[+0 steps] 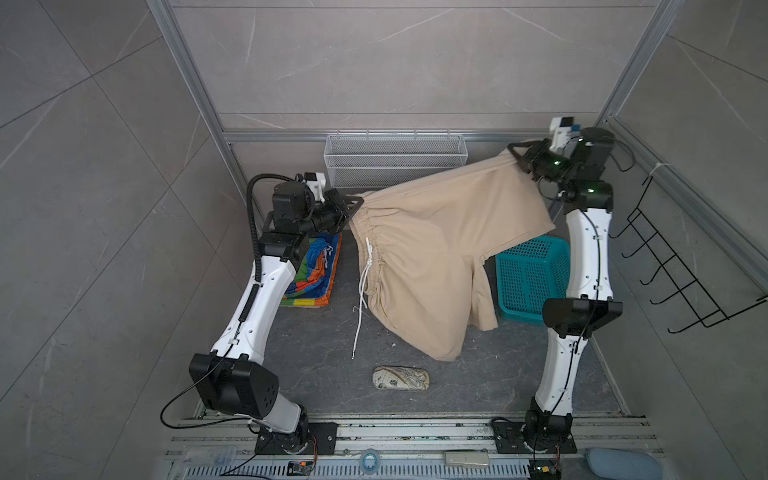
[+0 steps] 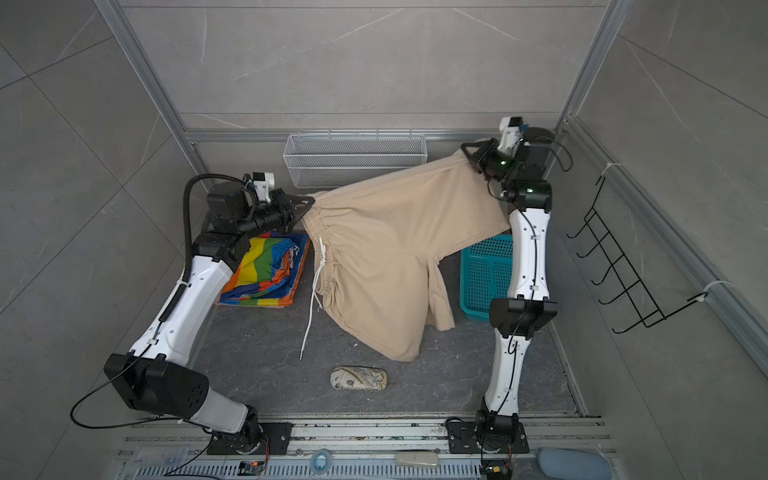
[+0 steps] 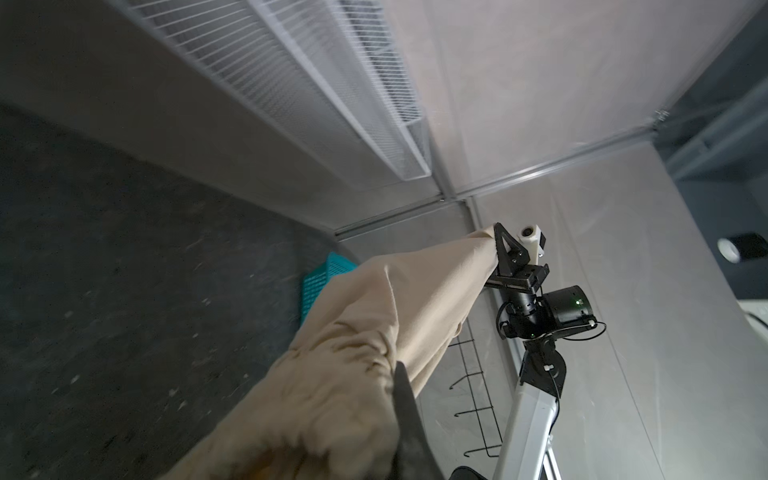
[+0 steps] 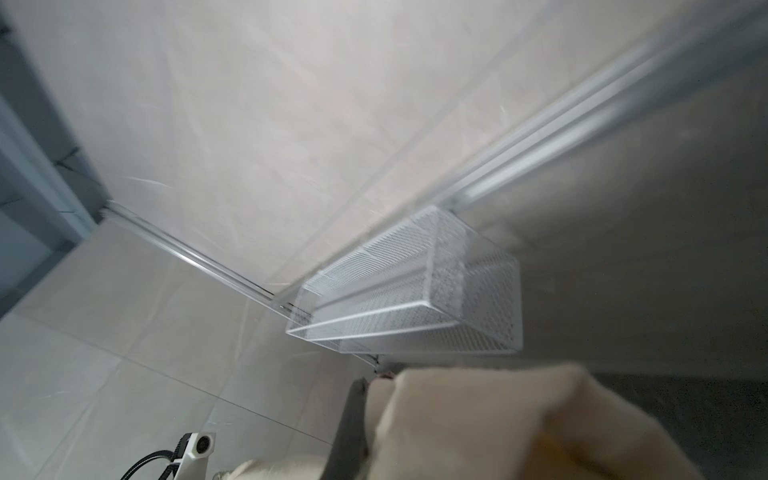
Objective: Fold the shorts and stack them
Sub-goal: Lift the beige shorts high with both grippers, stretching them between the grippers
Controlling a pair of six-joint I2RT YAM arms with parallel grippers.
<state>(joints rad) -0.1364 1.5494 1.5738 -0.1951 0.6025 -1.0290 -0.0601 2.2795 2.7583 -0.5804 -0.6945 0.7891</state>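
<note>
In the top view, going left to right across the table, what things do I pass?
From the left: rainbow-striped shorts → beige shorts → teal basket → black wire rack on the side wall.

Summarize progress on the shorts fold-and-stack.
Done: rainbow-striped shorts lie folded flat at the left in both top views. In hand: beige shorts held up, spread between left gripper at the waistband and right gripper at a far corner, both shut on the cloth. Left: fold the beige pair and stack it on the striped one. No other shorts show.
</note>
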